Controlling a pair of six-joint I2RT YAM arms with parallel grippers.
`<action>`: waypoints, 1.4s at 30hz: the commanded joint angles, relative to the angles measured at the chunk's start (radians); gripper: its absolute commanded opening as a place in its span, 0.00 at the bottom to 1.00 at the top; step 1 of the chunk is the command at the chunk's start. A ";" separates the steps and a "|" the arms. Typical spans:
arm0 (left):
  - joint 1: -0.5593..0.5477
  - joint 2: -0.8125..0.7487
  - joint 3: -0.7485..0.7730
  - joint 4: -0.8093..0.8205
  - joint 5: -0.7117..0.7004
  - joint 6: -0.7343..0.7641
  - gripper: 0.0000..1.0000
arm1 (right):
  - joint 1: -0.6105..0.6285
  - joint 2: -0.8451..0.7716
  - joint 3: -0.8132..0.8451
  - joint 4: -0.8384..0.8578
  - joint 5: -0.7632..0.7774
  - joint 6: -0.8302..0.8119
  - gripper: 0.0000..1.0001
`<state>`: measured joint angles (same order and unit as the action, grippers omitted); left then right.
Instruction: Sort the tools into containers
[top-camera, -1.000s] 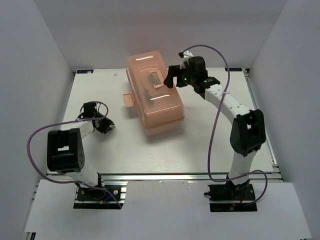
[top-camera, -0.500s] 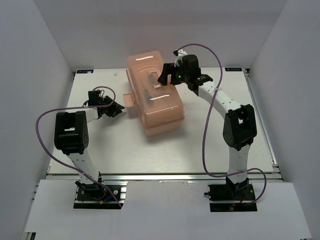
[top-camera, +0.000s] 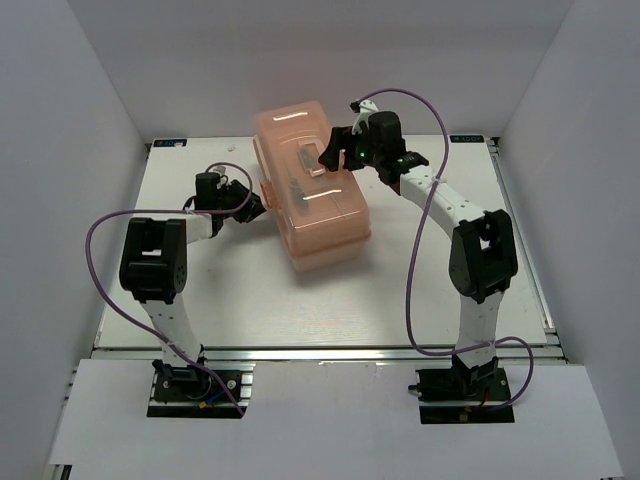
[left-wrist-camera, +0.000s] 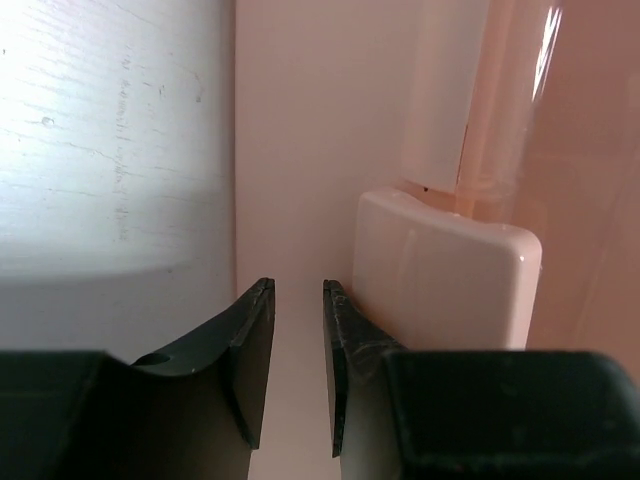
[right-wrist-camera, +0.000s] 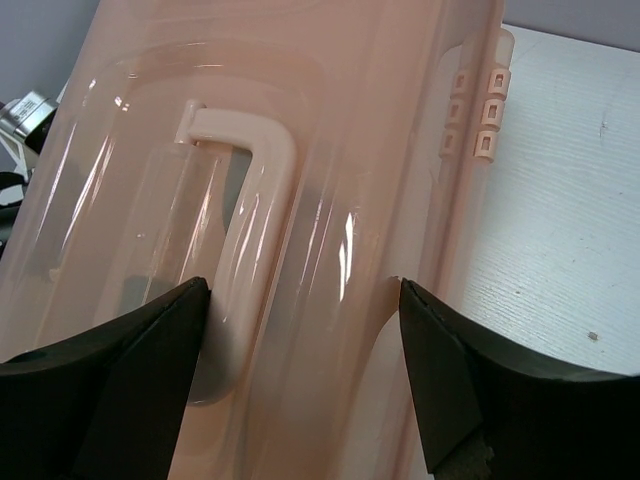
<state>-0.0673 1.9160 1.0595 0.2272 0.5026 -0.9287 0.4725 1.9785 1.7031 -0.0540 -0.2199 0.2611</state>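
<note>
Left gripper (left-wrist-camera: 296, 300): jaws a narrow slit apart, nothing gripped. The front latch (left-wrist-camera: 440, 270) of the toolbox (top-camera: 315, 205) stood just outside the finger on the right of the wrist view. The pink wall was straight ahead of the tips, with bare table (left-wrist-camera: 100, 150) off to the left.

Right gripper (right-wrist-camera: 303, 290): jaws spread wide, gripping the closed lid. The lid handle (right-wrist-camera: 262, 220) lay between them, close to the left-hand finger. A row of small moulded lugs (right-wrist-camera: 478, 110) sat ahead, beyond the right-hand finger. There was a dark shape under the translucent lid, too blurred to identify.
</note>
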 joint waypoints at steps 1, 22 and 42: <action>-0.016 -0.089 -0.021 0.112 0.060 -0.042 0.36 | 0.021 -0.009 -0.042 -0.104 -0.081 -0.048 0.69; 0.004 0.163 -0.133 1.035 0.375 -0.643 0.39 | 0.026 0.006 -0.053 -0.116 -0.114 -0.066 0.68; 0.034 0.029 -0.167 0.766 0.366 -0.538 0.22 | 0.029 0.008 -0.042 -0.136 -0.065 -0.095 0.68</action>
<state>-0.0223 2.0922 0.8135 1.0683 0.8280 -1.5501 0.4606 1.9652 1.6863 -0.0521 -0.2413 0.2195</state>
